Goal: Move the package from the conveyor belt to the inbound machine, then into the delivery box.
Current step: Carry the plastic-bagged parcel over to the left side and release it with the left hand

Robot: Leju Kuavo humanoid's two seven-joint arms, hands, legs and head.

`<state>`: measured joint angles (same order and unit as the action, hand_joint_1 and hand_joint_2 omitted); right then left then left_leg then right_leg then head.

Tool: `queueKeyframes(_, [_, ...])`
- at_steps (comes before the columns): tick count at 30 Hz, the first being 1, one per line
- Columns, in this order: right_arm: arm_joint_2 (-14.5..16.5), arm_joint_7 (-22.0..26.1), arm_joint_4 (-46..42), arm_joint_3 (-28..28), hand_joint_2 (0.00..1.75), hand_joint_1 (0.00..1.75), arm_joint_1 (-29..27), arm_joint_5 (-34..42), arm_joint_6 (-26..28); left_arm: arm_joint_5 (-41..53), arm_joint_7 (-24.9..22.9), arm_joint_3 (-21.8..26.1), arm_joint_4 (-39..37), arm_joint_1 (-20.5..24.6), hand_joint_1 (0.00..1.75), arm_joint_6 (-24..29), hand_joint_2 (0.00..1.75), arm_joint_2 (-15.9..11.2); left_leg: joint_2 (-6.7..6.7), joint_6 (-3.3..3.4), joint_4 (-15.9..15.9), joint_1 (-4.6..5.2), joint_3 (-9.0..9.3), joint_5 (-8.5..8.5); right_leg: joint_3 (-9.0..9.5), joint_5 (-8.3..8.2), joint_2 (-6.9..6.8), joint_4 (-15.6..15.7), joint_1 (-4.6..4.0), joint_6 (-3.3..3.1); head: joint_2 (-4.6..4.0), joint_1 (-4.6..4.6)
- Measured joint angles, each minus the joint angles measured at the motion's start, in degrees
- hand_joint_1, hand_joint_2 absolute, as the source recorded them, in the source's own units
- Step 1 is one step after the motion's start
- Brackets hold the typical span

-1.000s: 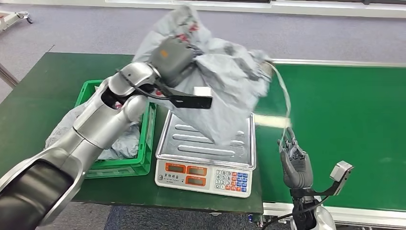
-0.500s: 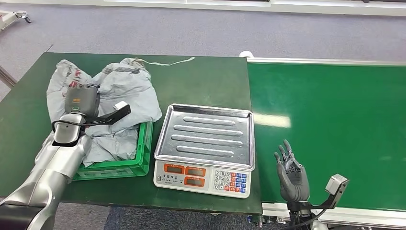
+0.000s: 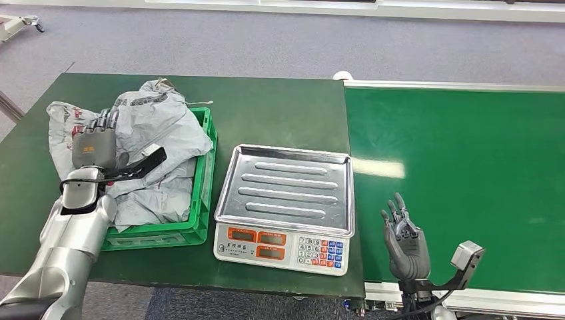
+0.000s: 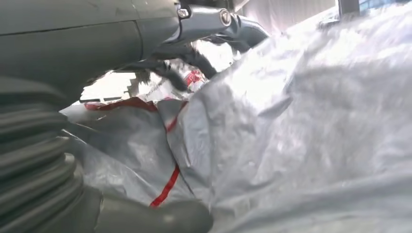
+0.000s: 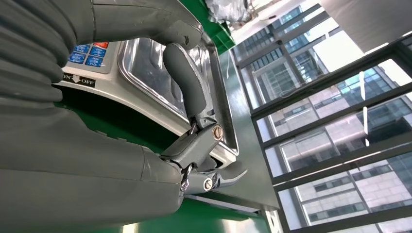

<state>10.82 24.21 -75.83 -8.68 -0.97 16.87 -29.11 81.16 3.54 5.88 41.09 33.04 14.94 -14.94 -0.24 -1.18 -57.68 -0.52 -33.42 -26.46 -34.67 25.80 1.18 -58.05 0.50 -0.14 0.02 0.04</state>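
The green conveyor belt (image 3: 460,180) fills the right side of the head view, its surface bare and glossy. To its left stands a dark green table (image 3: 280,113) that carries the scale and the crate. The grey package (image 3: 150,143) — a crumpled plastic mailer with red print — lies in the green delivery box (image 3: 200,200) at the table's left, heaped over other grey bags and spilling past the box's far and left rims onto the tabletop. In the left wrist view the same package (image 4: 301,126) shows close up as wrinkled silver-grey film with a red stripe. Just right of the box sits the inbound machine (image 3: 286,207), a weighing scale with a ribbed steel tray and an orange-and-blue keypad facing the robot; nothing lies on its tray.

The left hand (image 3: 96,143) hovers over the package at the box's left edge, fingers stretched out and apart — it holds nothing. The right hand (image 3: 404,241) is raised upright near the front edge of the belt, just right of the scale, fingers spread and empty.
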Motion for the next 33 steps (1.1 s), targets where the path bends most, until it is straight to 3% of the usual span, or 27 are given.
queueKeyframes(5, [0.04,0.01,-2.16,-0.05,1.75,0.00,-0.66,-1.70,0.99,-17.57,9.17,0.91,8.34,-3.94,0.00,-6.80,1.75,3.45,-0.01,0.02,-0.01,0.05,-0.01,-0.02,0.00,0.01,-0.04,0.01,0.05,0.01,0.00,0.01])
queueKeyframes(10, [0.04,0.34,-3.34,-0.05,1.75,0.00,-0.90,-3.77,2.70,-48.84,17.42,0.48,18.60,-9.06,0.00,-20.50,1.75,7.81,-0.01,0.08,-0.02,0.08,-0.02,-0.05,0.00,0.01,-0.04,0.02,0.09,0.02,0.00,0.01])
queueKeyframes(12, [0.03,0.54,-3.44,0.04,1.75,0.00,-0.80,-4.30,3.56,-56.06,18.87,-0.75,22.53,-10.85,0.00,-22.72,1.75,9.31,-0.02,0.08,-0.02,0.08,-0.02,-0.05,0.00,0.01,-0.06,0.02,0.08,0.02,0.00,0.01])
queueKeyframes(20, [-0.01,1.08,-3.23,3.91,1.75,0.00,1.78,-7.63,7.42,-55.32,19.77,-11.65,32.64,-12.93,0.00,-17.22,1.75,15.39,-0.10,0.09,-0.02,0.08,-0.02,-0.04,0.06,0.00,-0.16,0.03,0.08,0.03,0.00,0.01])
queueKeyframes(25, [-0.03,1.34,-2.17,7.36,1.75,0.00,4.65,-7.86,8.18,-62.88,20.24,-15.78,34.09,-12.92,0.00,-20.55,1.75,18.21,-0.09,0.07,-0.02,0.07,0.01,-0.01,0.07,-0.01,-0.15,0.02,0.08,0.04,0.00,0.01])
queueKeyframes(30, [-0.05,1.41,-1.41,8.64,1.75,0.00,5.66,-7.79,8.34,-63.89,20.38,-17.02,34.48,-12.94,0.00,-21.16,1.75,19.07,-0.10,0.05,-0.02,0.04,0.00,0.00,0.07,-0.01,-0.18,0.02,0.06,0.03,0.00,0.01])
queueKeyframes(33, [-0.08,1.49,-0.98,9.19,1.75,0.00,6.34,-7.51,8.35,-69.86,20.40,-17.20,34.35,-12.93,0.00,-25.69,1.75,19.56,-0.10,0.05,-0.02,0.05,-0.03,-0.01,0.06,0.00,-0.18,0.02,0.05,0.04,0.00,0.01])
